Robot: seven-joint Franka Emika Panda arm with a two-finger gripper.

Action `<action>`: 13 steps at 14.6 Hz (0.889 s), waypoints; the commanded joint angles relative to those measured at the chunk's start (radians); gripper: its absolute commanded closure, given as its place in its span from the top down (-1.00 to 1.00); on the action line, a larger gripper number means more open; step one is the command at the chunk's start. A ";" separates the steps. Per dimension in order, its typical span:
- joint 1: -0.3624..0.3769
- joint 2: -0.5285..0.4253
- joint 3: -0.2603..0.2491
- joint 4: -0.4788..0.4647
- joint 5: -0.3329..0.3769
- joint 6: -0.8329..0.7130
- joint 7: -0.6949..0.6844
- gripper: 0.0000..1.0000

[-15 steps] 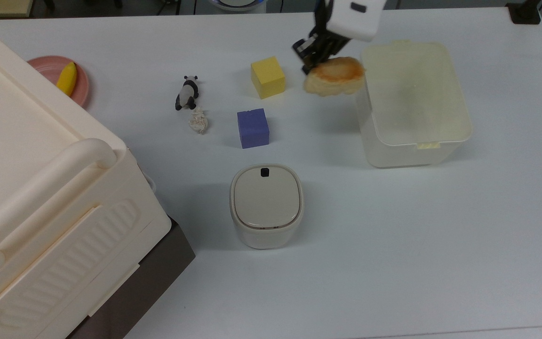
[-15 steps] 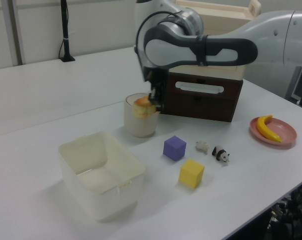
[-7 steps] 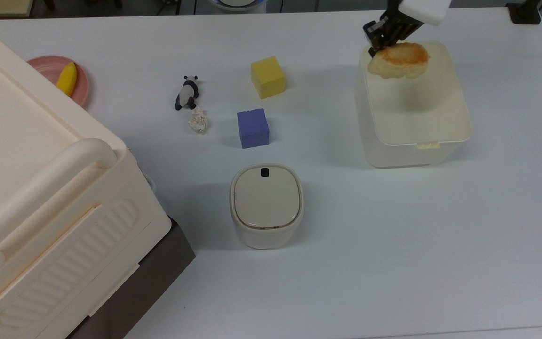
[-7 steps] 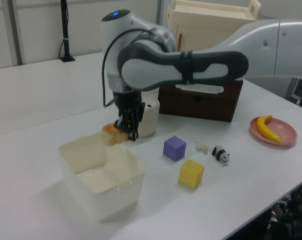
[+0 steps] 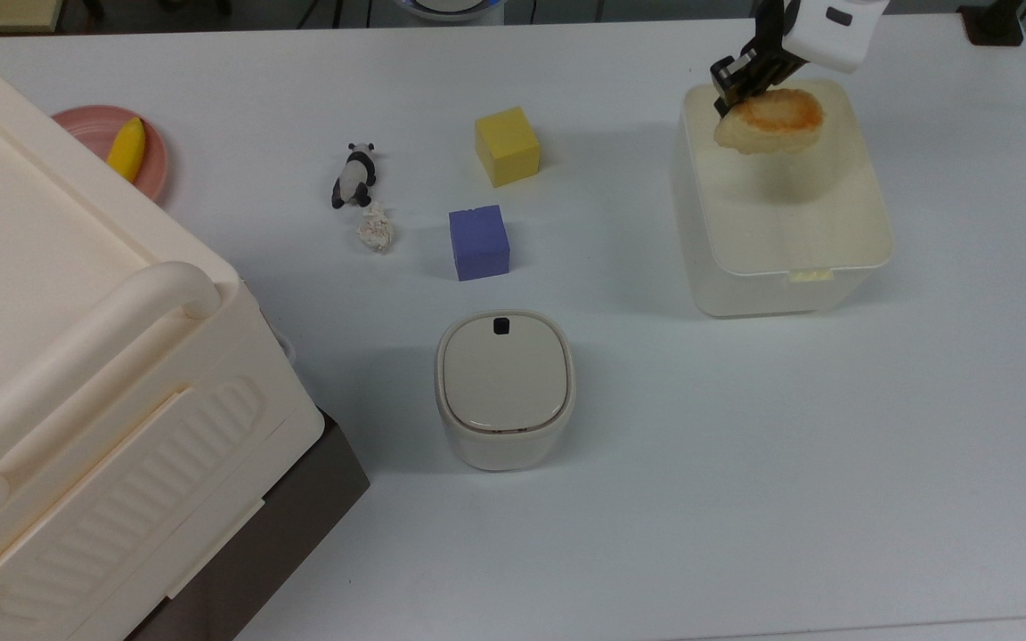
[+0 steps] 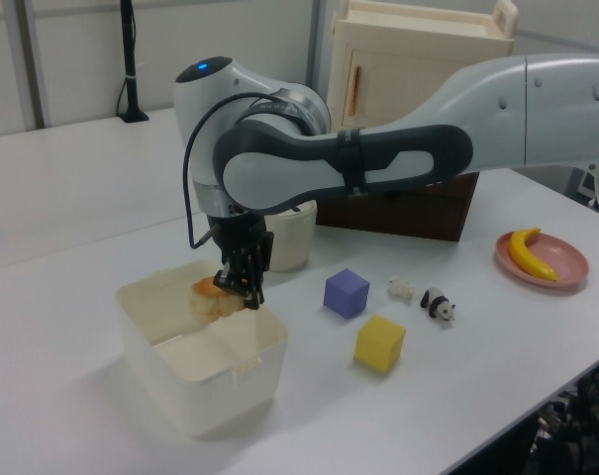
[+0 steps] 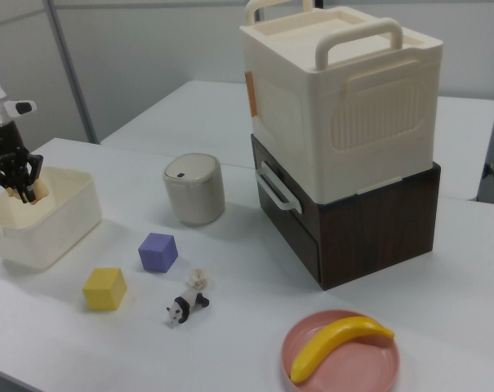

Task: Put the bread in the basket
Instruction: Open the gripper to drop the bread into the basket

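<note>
Since half a second ago, when we had the pincer [image 5: 738, 89] just inside the basket's rim toward the top view's left, we have carried it a little further over the opening and lower, so that in the left view the pincer [image 6: 238, 288] now sits at about rim height. It is clenched on the bread [image 5: 771, 120], gripping the loaf by one end; the rest of the loaf juts out from the fingers toward the top view's right, toasted crust up. In the left view the bread [image 6: 212, 297] hangs beside and slightly below the fingertips, within the walls of the basket [image 6: 160, 391] but apart from its floor. A second ago the loaf was outside, beside the wall of the basket [image 5: 869, 223], so we judge the carrying part done: what is left is to let go, perhaps after a short further descent. The drop looks low-risk, since the loaf lies well within the rim. Out on the desk [image 5: 745, 463], the yellow cube [image 5: 507, 145], purple cube [image 5: 479, 242] and small lidded bin [image 5: 504, 387] stand well apart from the basket, as before.
</note>
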 commanded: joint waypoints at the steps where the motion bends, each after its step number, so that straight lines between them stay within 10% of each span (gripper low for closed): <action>1: 0.001 -0.011 -0.009 -0.021 0.019 0.047 0.001 -0.76; 5: 0.001 -0.007 -0.009 -0.027 0.016 0.048 -0.006 0.09; 6: 0.003 -0.003 -0.009 -0.028 0.011 0.047 -0.009 0.99; 13: 0.006 -0.001 -0.009 -0.028 0.006 0.047 -0.016 1.00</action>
